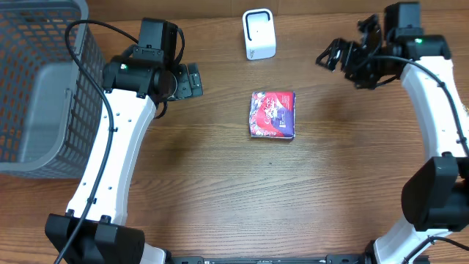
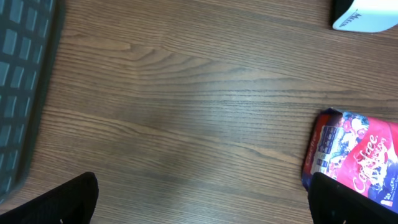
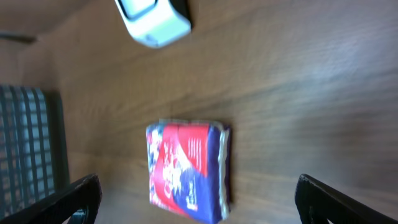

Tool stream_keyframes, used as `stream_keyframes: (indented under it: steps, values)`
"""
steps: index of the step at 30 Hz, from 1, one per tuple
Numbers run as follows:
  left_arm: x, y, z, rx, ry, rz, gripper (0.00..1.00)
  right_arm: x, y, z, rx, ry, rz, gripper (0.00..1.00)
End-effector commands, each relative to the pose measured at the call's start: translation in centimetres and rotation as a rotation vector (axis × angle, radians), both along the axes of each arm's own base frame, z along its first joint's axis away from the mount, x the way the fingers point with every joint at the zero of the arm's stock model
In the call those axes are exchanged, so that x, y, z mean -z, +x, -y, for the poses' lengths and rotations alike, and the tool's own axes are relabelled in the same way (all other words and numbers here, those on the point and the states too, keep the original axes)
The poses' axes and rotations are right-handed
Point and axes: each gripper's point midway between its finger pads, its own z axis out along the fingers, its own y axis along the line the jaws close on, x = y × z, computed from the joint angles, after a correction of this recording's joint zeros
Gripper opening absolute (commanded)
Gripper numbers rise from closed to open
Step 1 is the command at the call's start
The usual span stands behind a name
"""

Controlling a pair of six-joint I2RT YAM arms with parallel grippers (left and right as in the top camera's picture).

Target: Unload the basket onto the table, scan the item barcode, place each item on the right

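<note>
- One red-and-blue snack packet (image 1: pixel 272 114) is seen lying flat mid-table (image 1: pixel 220 191), on the near side of the white scanner (image 1: pixel 259 34), touched by nothing.
- It is judged light, soft and slick-filmed, so it is best pinched across its side edges.
- The left gripper (image 1: pixel 192 79) and right gripper (image 1: pixel 335 57) are both spread wide and empty.

Wood-grain counter (image 1: pixel 220 198), brown, smooth, low satin sheen. Glossy printed wrap on the packet (image 1: pixel 272 114), slightly crinkly at the edges. Smooth white plastic on the scanner (image 1: pixel 259 34), bit of shine. Grey plastic mesh basket (image 1: pixel 29 29), matt. Arm shells (image 1: pixel 121 158) in hard white plastic, black matt joints.
</note>
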Motion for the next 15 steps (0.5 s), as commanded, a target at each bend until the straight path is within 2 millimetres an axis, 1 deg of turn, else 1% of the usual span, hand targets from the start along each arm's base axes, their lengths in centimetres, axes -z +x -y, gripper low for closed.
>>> stream_keyframes:
  steps: [1,4,5,6,8,9,12,15]
  values:
    - [0.0,0.1,-0.3,0.011,0.029,0.000,1.00,2.2,-2.5,-3.7,-0.103,0.018,-0.072,1.00]
    - [0.0,0.1,-0.3,0.011,0.029,0.000,1.00,5.0,-4.1,-5.6,-0.154,-0.022,-0.110,1.00]
    - [0.0,0.1,-0.3,0.011,0.029,0.000,1.00,5.8,-4.5,-6.1,-0.166,-0.032,-0.116,0.95]
    - [0.0,0.1,-0.3,0.011,0.029,0.000,1.00,6.9,-5.1,-6.9,-0.186,-0.039,-0.125,0.86]
    - [0.0,0.1,-0.3,0.011,0.029,0.000,1.00,8.7,-6.0,-8.2,-0.197,-0.035,-0.139,0.75]
    - [0.0,0.1,-0.3,0.011,0.029,0.000,1.00,9.6,-6.3,-8.6,-0.182,-0.035,-0.150,0.73]
    - [0.0,0.1,-0.3,0.011,0.029,0.000,1.00,12.1,-6.9,-9.2,-0.107,-0.050,-0.175,0.69]
    - [0.0,0.1,-0.3,0.011,0.029,0.000,1.00,13.5,-6.9,-9.2,-0.071,-0.067,-0.166,0.67]
